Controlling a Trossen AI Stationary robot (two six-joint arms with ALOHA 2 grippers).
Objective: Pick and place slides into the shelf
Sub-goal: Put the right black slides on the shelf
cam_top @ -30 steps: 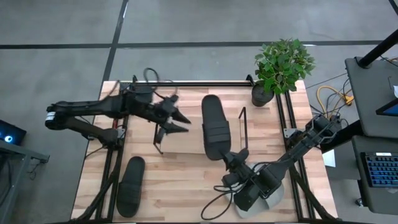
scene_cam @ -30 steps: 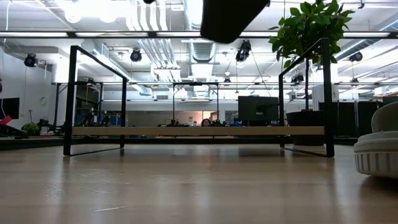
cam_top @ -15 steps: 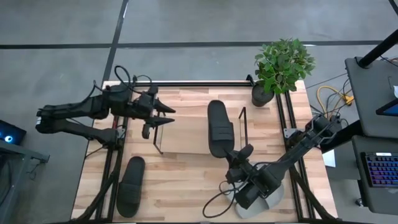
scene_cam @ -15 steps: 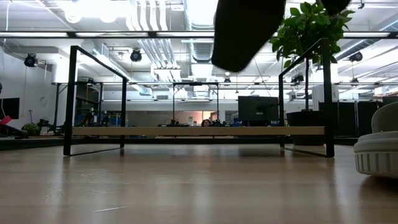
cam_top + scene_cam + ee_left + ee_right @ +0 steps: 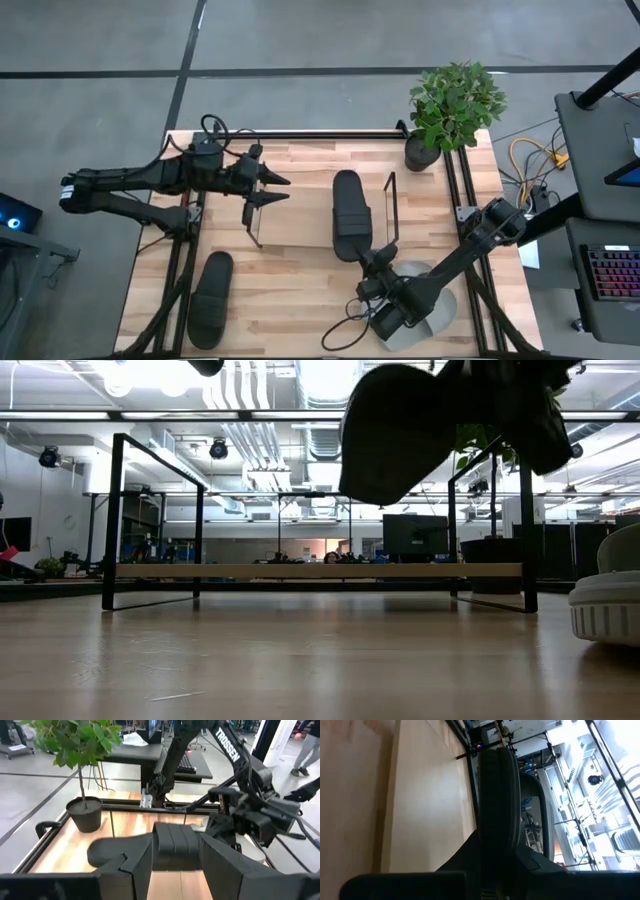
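Note:
One black slide (image 5: 349, 212) is up in the air over the shelf (image 5: 300, 222), a light wood board between thin black wire end frames. My right gripper (image 5: 372, 262) is shut on it. The low view shows this slide (image 5: 395, 430) well above the board (image 5: 320, 571). A second black slide (image 5: 210, 298) lies flat on the table near its near left corner. A grey slide (image 5: 437, 312) lies partly under my right arm and shows again in the low view (image 5: 605, 605). My left gripper (image 5: 272, 190) is open, hovering by the shelf's left end frame. My right gripper holds the black slide by its near end (image 5: 497, 832), pinched between the two fingers with the sole edge-on to the wrist camera. The fingers come from the table's near side and lie along the slide. It is lifted clear, reaching toward the far edge over the shelf board.
A potted plant (image 5: 455, 100) (image 5: 80, 755) stands at the table's far right corner, also seen past the left fingers. A black rail frame (image 5: 300, 133) runs round the table's edges. A cable (image 5: 345, 335) loops near the right arm. Bare wood lies between the shelf and the near edge.
My right gripper has lowered the black slide toward the shelf board and drawn it slightly toward the near edge, so the arm now shows in the low view. My left gripper has pulled back a little toward the table's left edge, staying open.

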